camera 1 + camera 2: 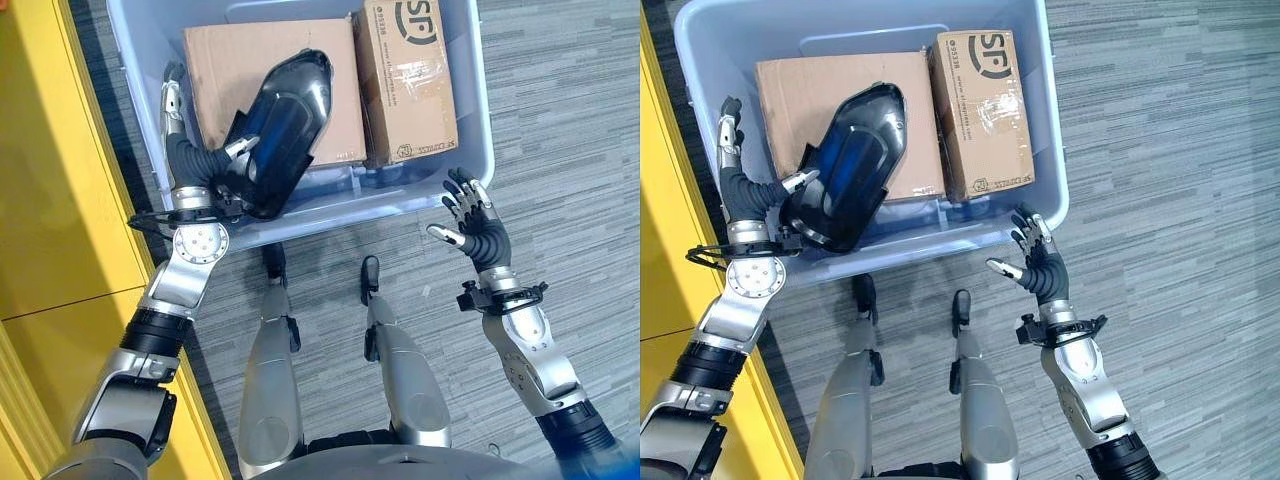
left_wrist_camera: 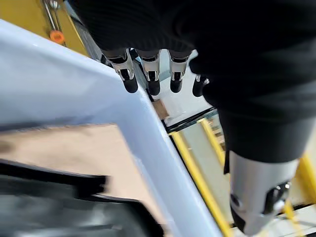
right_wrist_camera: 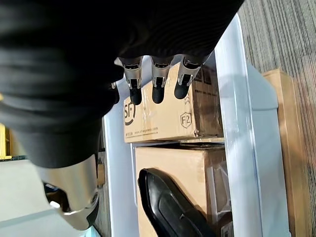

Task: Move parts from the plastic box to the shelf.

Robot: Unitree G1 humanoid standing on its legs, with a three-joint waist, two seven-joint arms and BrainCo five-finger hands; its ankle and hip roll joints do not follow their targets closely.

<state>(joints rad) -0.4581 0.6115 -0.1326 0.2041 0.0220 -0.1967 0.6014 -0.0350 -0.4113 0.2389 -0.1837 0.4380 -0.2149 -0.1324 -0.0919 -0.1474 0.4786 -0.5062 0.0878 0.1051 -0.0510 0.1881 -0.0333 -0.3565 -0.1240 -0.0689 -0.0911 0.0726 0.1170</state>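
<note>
Left eye view: a pale blue plastic box [image 1: 470,120] sits on grey striped carpet [image 1: 560,100], just beside a yellow shelf unit [image 1: 50,160] on the robot's left. Inside the box lie a large cardboard carton [image 1: 215,60] and a smaller carton [image 1: 405,80] side by side, touching. A glossy black moulded part [image 1: 285,120] lies tilted across the large carton, its lower end reaching the box's near wall. The left hand [image 1: 180,150] is at the box's near left corner, its fingers pointing up along the left wall and its thumb stretched toward the black part; it does not grip the part. The right hand [image 1: 470,215] hangs over the carpet just outside the box's near right corner, fingers spread and holding nothing.

Right eye view: the same layout, with the right hand close to the box's corner but apart from it.

Left wrist view: the left hand's fingers [image 2: 150,81] stand straight in a row above the box's pale rim, with the black part and carton inside.

Right wrist view: the right hand's fingers [image 3: 158,86] are straight, pointing toward the smaller carton, touching nothing.
</note>
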